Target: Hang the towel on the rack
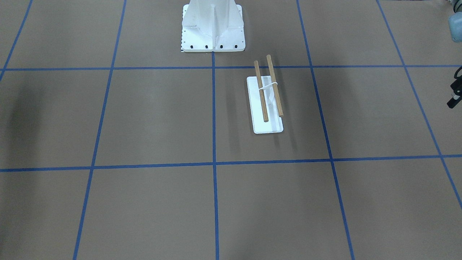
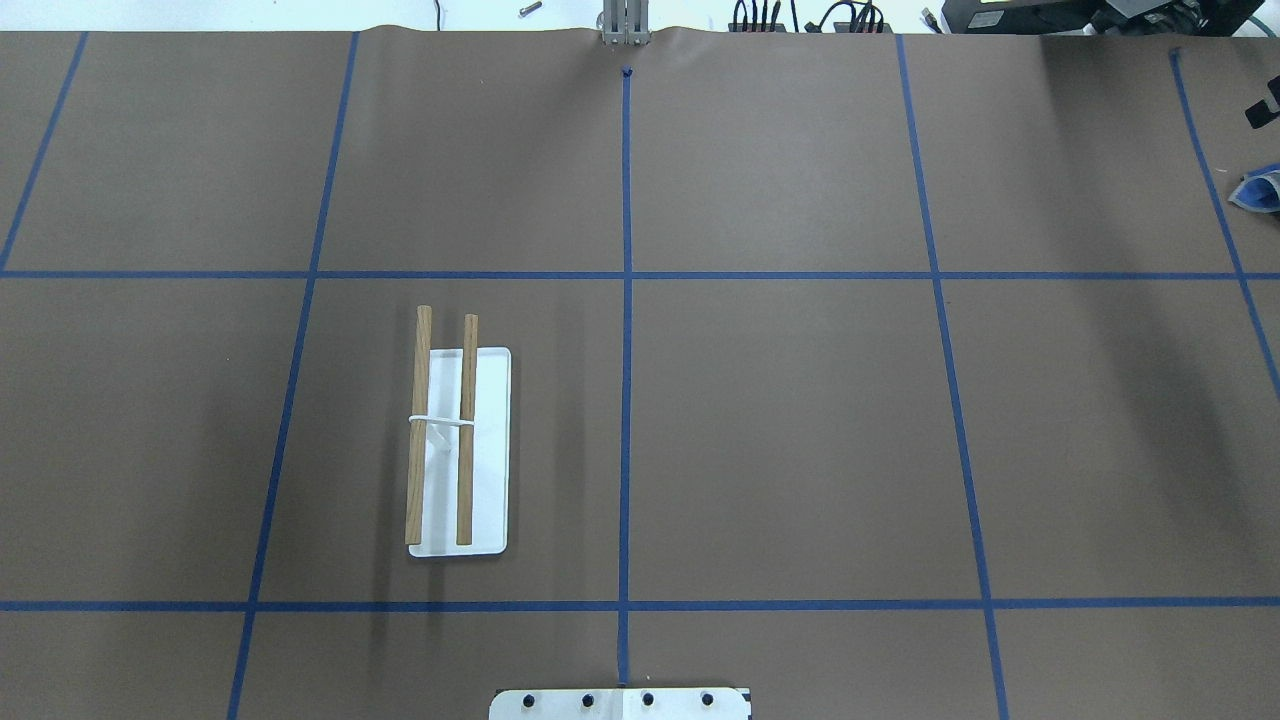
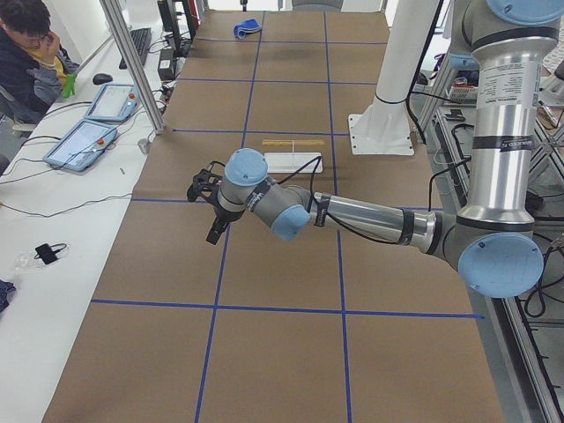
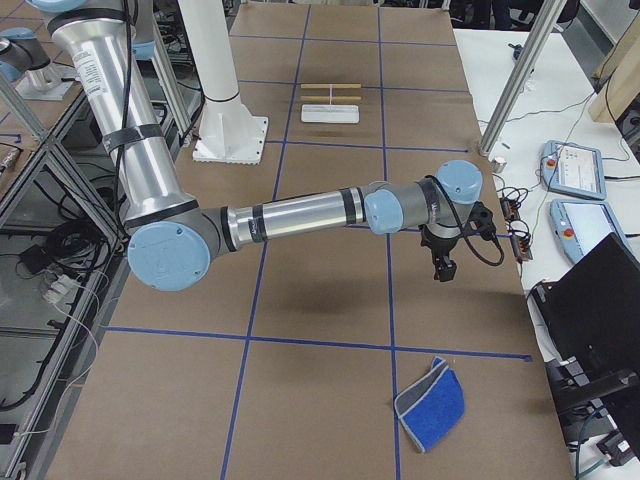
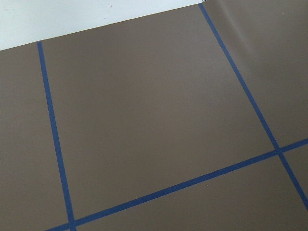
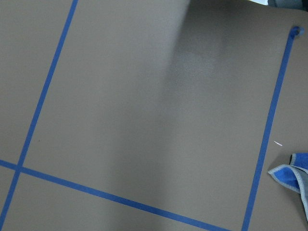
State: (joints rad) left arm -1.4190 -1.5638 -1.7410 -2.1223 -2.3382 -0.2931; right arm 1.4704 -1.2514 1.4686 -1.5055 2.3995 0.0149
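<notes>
The towel [image 4: 432, 405] lies crumpled, blue face up with a grey edge, near the table's right end; it also shows at the edge of the overhead view [image 2: 1262, 190] and in the right wrist view [image 6: 293, 175]. The rack [image 2: 460, 450] stands on its white base on the robot's left half, with both wooden rods [image 1: 267, 90] bare. My right gripper [image 4: 445, 262] hangs above the table, short of the towel and apart from it. My left gripper [image 3: 210, 211] hovers over bare table, far from the rack. I cannot tell whether either is open or shut.
The big white bolted pedestal [image 1: 213, 27] stands at the robot's side of the table. Metal frame posts [image 3: 132, 66] and teach pendants [image 4: 575, 165] line the operators' side. A person [image 3: 26, 44] sits there. Blue tape lines grid the brown table.
</notes>
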